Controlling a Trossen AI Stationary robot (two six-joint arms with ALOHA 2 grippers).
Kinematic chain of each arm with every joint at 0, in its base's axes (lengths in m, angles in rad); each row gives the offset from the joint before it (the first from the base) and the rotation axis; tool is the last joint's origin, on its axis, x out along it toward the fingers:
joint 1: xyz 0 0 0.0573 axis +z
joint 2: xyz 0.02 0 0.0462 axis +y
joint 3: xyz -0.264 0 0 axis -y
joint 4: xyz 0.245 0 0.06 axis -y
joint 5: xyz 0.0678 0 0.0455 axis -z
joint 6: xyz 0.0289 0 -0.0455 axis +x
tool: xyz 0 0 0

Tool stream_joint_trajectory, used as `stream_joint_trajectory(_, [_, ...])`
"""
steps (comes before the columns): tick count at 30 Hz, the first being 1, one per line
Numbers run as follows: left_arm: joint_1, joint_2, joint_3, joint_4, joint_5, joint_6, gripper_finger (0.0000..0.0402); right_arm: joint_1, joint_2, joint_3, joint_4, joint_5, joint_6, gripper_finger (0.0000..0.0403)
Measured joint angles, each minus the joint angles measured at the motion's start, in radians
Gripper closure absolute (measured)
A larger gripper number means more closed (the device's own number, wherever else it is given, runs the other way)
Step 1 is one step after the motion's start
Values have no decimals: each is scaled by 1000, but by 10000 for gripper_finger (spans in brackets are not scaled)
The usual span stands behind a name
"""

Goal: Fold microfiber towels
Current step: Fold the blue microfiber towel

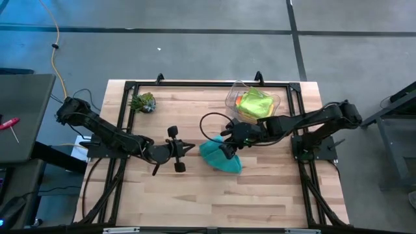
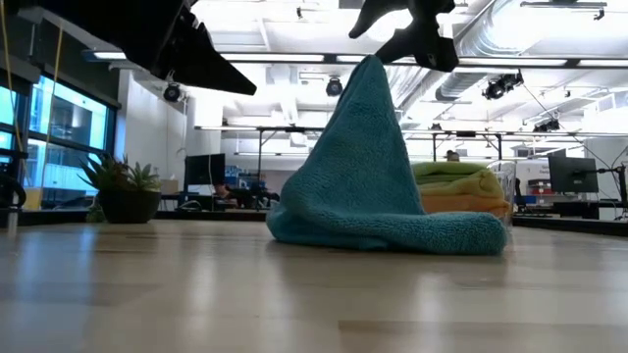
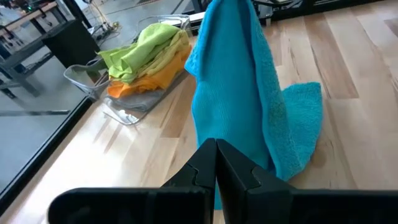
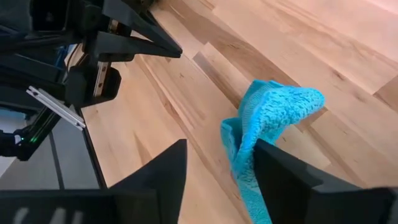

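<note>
The teal towel (image 1: 220, 156) stands peaked at mid-table, its top corner between the parted fingers of the right gripper (image 4: 217, 163), touching only one; whether it is gripped cannot be told. The left gripper (image 1: 188, 147) waits just beside it, fingers shut and empty. Other towels lie stacked in the clear bin (image 3: 84, 78), presumably set aside.

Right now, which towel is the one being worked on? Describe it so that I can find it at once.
On the wooden table, look just in front of the clear plastic bin with the stacked folded towels. There the teal towel hangs in a peak at the right gripper, its lower part heaped on the wood. It is the only teal towel and the only one outside the bin.
</note>
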State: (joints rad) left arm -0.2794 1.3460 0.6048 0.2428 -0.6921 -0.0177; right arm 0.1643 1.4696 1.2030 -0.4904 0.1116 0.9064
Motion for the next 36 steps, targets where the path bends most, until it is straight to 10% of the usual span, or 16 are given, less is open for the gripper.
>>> stream_joint_trajectory(36, [46, 0, 2, 2, 64, 20, 355, -13, 1, 0, 54, -14, -77, 209])
